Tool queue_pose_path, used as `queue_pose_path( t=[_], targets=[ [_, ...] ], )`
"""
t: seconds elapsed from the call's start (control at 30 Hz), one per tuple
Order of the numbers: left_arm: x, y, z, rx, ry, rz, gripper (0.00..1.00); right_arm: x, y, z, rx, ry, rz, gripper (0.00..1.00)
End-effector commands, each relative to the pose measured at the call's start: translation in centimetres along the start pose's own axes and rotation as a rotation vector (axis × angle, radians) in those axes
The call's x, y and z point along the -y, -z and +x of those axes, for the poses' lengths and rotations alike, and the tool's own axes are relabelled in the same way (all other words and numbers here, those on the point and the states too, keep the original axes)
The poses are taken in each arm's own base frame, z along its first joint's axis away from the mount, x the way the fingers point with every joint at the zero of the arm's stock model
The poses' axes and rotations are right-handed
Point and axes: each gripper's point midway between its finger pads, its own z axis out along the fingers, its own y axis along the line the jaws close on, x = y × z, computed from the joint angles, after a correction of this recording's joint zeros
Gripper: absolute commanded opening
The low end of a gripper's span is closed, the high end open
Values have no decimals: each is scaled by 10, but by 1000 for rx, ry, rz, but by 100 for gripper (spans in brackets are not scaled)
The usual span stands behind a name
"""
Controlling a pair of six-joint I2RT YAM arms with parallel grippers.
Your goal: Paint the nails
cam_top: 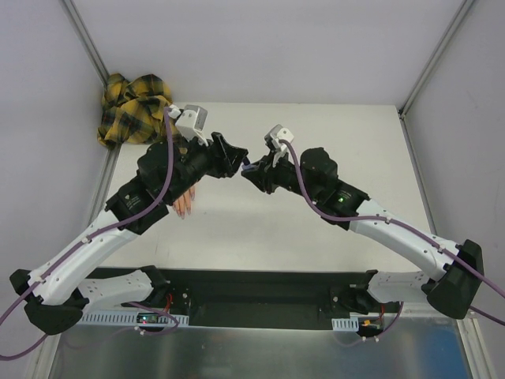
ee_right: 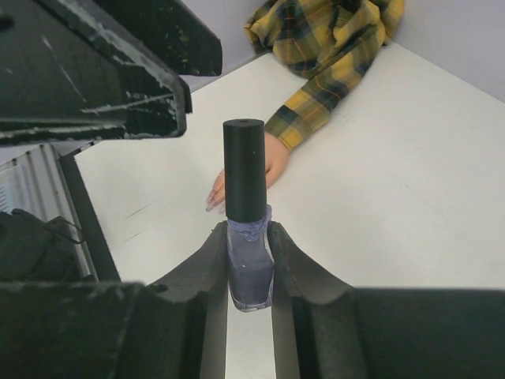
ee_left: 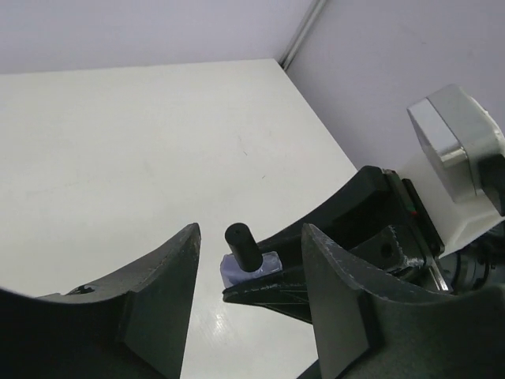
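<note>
Jaws inspected on both sides: those of my right gripper are clamped on the bottle, its cap upright. Those of my left gripper stand apart on either side of the cap, touching nothing. Nails rest on the table just beyond the bottle, tipping the hand that reaches out of the plaid sleeve.

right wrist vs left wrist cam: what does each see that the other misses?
Right wrist only: the fake hand in its plaid sleeve, nails showing, lying on the table. Left wrist only: the right arm's camera housing. Both: the purple bottle clamped in the right gripper, and the left gripper.
</note>
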Motion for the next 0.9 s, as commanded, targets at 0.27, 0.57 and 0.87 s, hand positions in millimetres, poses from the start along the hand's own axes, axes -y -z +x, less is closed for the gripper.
queue_pose_path(
  t=[0.27, 0.57, 0.87],
  targets=[
    [-3, -25, 15, -33, 124, -44, 53, 6, 7, -37, 92, 62, 90, 0],
    [-5, -33, 41, -95, 158, -48, 40, 5, 13, -41, 119, 60, 96, 0],
    [6, -32, 64, -151, 148, 48, 0, 3, 17, -44, 137, 62, 95, 0]
  ],
)
